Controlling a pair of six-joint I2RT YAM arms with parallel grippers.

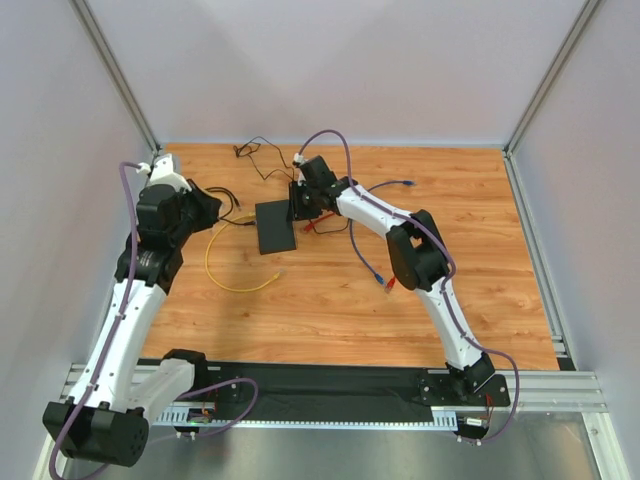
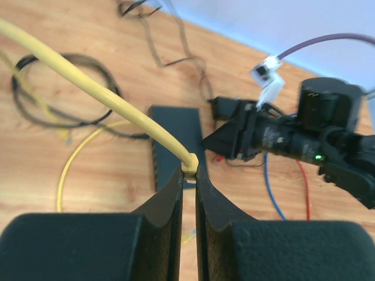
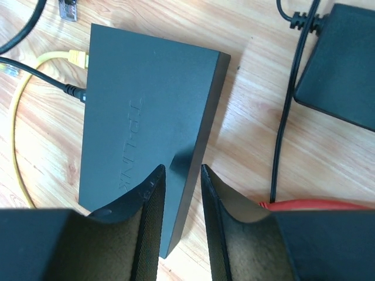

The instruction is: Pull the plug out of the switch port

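The switch [image 1: 275,227] [image 2: 176,129] [image 3: 146,105] lies flat on the wooden table. My left gripper [image 2: 189,175] [image 1: 213,207] is shut on the yellow plug [image 2: 190,165] at its fingertips, raised to the left of the switch and apart from it. The plug's yellow cable [image 2: 88,85] [image 1: 210,262] runs up and away. My right gripper [image 3: 183,170] [image 1: 297,205] hovers low over the switch's right edge with its jaws apart, one finger above the lid and one above the wood. A black lead [image 3: 70,91] still enters the switch's left side. A second yellow connector [image 3: 76,57] sits at its far corner.
A black adapter [image 3: 343,64] [image 2: 222,107] on a thin wire lies right of the switch. Red [image 3: 316,205] and blue [image 2: 269,187] cables trail under the right arm. A black cable coil [image 2: 58,88] lies to the left. Frame walls bound the table.
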